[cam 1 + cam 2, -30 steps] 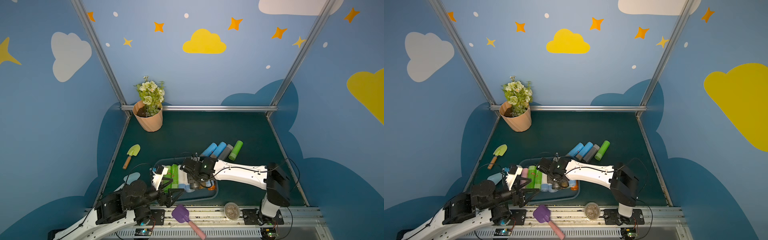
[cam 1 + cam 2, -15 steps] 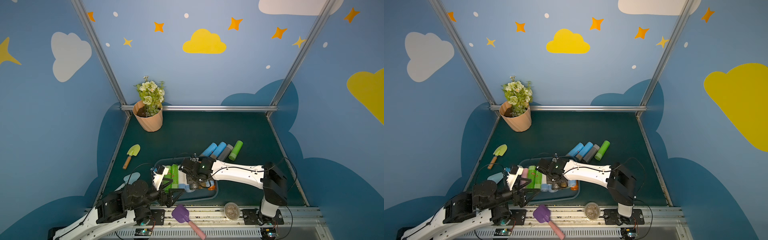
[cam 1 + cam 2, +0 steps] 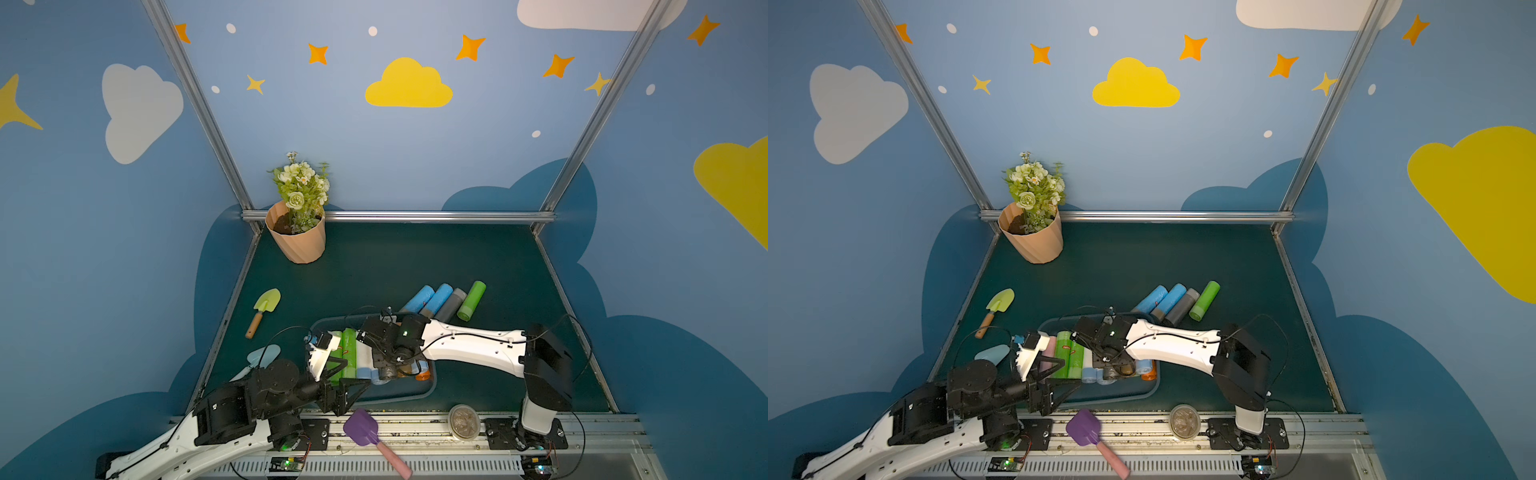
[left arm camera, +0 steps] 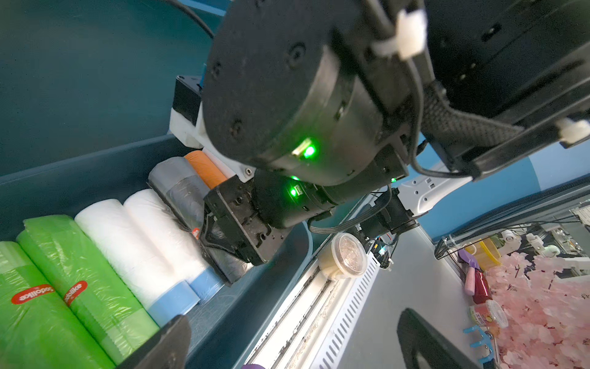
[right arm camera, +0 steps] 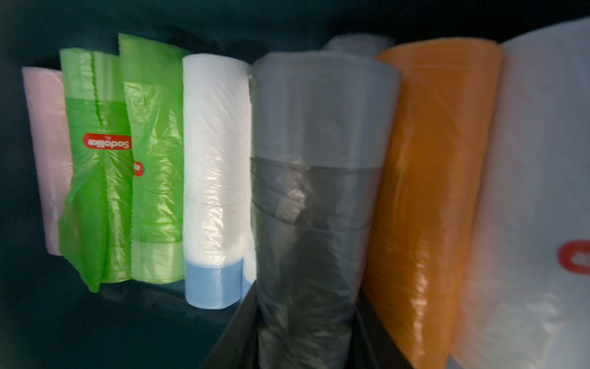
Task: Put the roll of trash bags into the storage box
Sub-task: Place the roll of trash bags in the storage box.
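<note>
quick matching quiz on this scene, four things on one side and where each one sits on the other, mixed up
Things:
1. flowerpot
2. orange roll
3. purple scoop
4. green trowel

Places:
A. on the front rail
B. in the storage box
C. on the mat, left of the storage box
D. far left corner of the mat

Pairs: 1-D, 2-B, 3-A, 4-C
</note>
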